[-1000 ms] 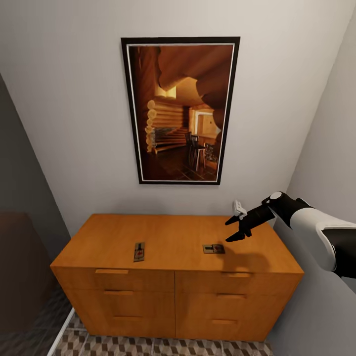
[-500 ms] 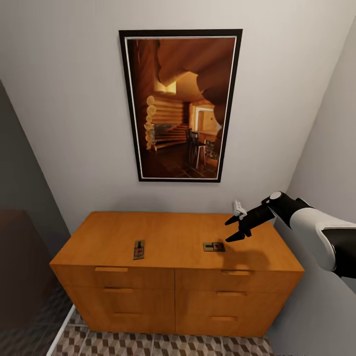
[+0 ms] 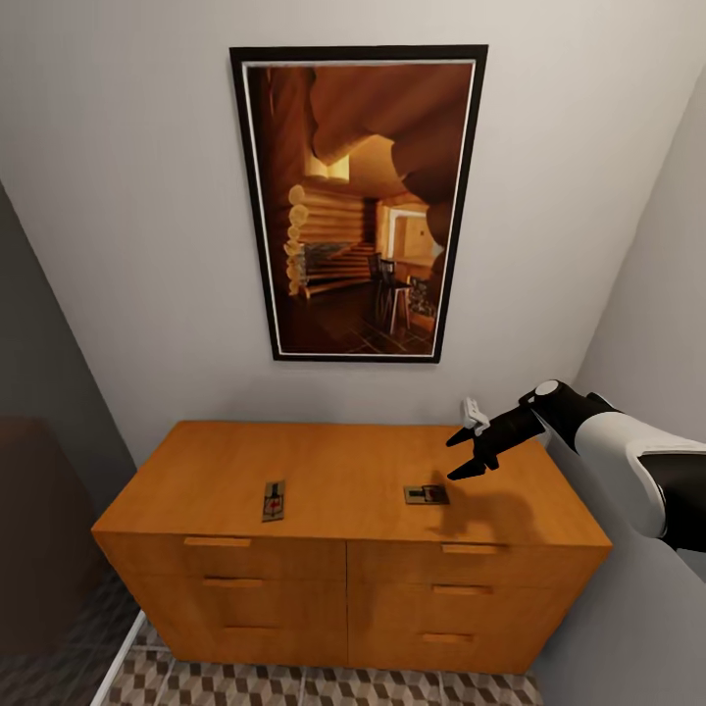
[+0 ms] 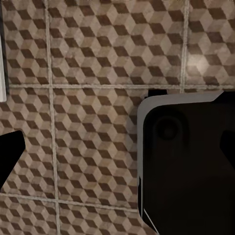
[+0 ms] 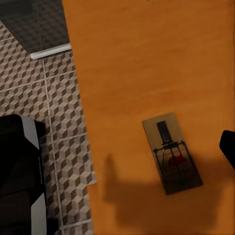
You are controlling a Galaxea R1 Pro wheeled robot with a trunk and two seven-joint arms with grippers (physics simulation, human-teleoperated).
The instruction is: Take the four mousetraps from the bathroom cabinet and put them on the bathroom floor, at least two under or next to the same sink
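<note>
Cut off at the head view's right edge: the right arm, white and black, ending in the right hand (image 3: pixel 469 455) with both dark fingers spread apart and empty, hovering above the cabinet (image 3: pixel 343 549) near its right rear. Left hand hard to make out: just a black tip at the left wrist view's edge, so cannot tell whether parted or closed. Two mousetraps on the orange-brown top: one mousetrap (image 3: pixel 274 500) toward the left front, another mousetrap (image 3: pixel 427 494) just below the right hand (seen closer in the right wrist view (image 5: pixel 172 152): flat tan wood, dark wire bar, red spot). Below, cube-patterned bathroom floor (image 4: pixel 88 73) with pale grout. Framed picture (image 3: pixel 358 201) on the wall above
</note>
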